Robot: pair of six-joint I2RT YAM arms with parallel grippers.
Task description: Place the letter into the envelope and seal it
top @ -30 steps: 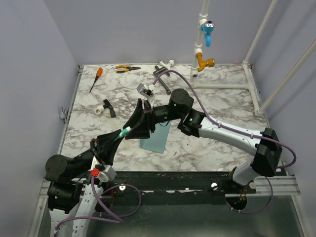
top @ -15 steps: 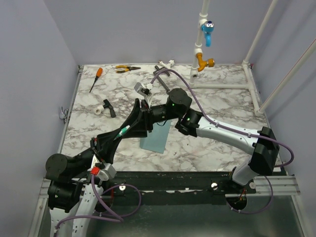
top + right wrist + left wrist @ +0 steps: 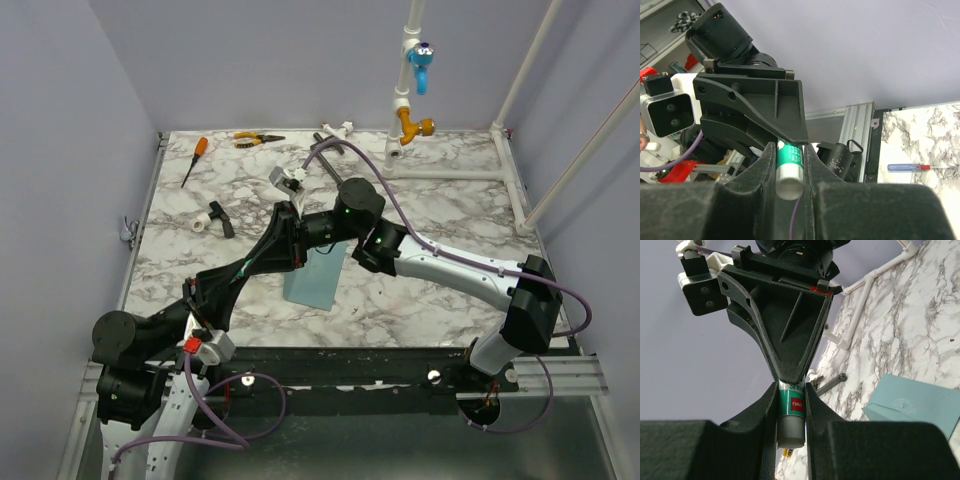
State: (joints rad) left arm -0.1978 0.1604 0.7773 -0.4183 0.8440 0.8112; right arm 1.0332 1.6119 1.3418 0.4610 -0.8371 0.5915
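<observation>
The teal-blue envelope (image 3: 318, 281) lies flat on the marble table, partly under the arms; it also shows at the lower right of the left wrist view (image 3: 920, 402). The letter is out of view. Above the table both grippers meet tip to tip on a green glue stick (image 3: 246, 269). My left gripper (image 3: 791, 390) is shut on its grey-based end (image 3: 791, 412). My right gripper (image 3: 790, 160) is shut on the white end (image 3: 789, 181), both pads touching it.
An orange-handled screwdriver (image 3: 195, 158) and pliers (image 3: 255, 139) lie at the back left. A black-and-white part (image 3: 215, 218) sits left of the arms, a black rod (image 3: 331, 166) behind them. A white pipe frame with a blue valve (image 3: 421, 60) stands at the back right.
My right gripper has closed its jaws on the white end of the glue stick. The left gripper has kept its grip and place.
</observation>
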